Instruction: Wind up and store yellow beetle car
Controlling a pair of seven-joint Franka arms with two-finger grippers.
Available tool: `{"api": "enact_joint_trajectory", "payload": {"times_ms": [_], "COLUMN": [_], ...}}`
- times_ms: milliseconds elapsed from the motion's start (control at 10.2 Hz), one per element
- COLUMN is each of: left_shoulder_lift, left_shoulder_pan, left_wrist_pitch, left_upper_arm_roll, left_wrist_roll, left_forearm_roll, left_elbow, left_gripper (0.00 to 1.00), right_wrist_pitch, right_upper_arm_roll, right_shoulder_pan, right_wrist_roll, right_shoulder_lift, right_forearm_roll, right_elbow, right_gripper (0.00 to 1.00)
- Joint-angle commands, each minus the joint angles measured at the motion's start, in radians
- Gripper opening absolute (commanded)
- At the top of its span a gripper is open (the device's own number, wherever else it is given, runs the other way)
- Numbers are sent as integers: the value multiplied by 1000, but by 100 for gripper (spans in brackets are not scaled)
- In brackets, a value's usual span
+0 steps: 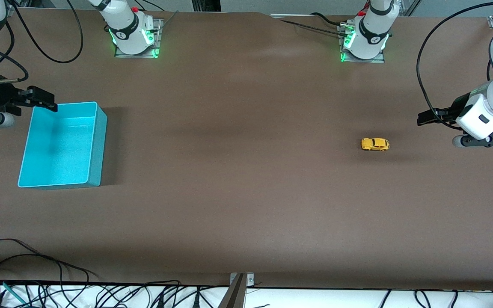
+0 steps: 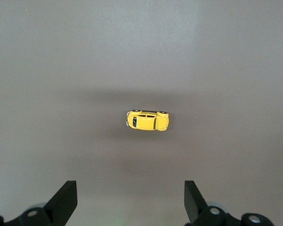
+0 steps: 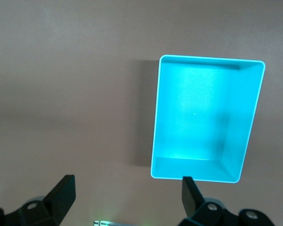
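No stage of the task is judged to have been started. The yellow beetle car is found standing on its wheels on the bare brown table, toward the left arm's end, untouched and held by nothing. The teal bin is set well apart from it at the right arm's end of the table; its interior is seen to be empty in the right wrist view. The left gripper is held in the air over the table near the left arm's end, beside the car but not above it; in the left wrist view its fingers are spread wide with nothing between them, and the car is seen apart from them. The right gripper is held over the rim of the bin at the corner farthest from the front camera; its fingers are likewise spread wide and empty, and this arm appears to be waiting. Everything is therefore judged outstanding: the car is yet to be grasped, wound up, carried the length of the table and placed in the bin
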Motion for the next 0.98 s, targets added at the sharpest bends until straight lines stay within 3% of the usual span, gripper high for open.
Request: {"api": "enact_joint_trajectory", "payload": {"times_ms": [0, 882], "left_shoulder_lift": [-3, 37], "left_shoulder_pan": [-2, -2], "left_wrist_pitch": [8, 8], "left_upper_arm_roll": [4, 2], "left_wrist_roll": [-7, -57], "left_forearm_roll": [-24, -24], "left_elbow": [-1, -4], "left_gripper": [100, 100], "right_wrist_pitch": [-8, -8], "right_upper_arm_roll": [-3, -3], "right_shoulder_pan": [-3, -3], "right_wrist_roll": [-17, -17], "right_shoulder_lift": [-4, -4], "right_forearm_roll": [13, 13], "right_elbow": [2, -1], "right_gripper": [100, 100]}}
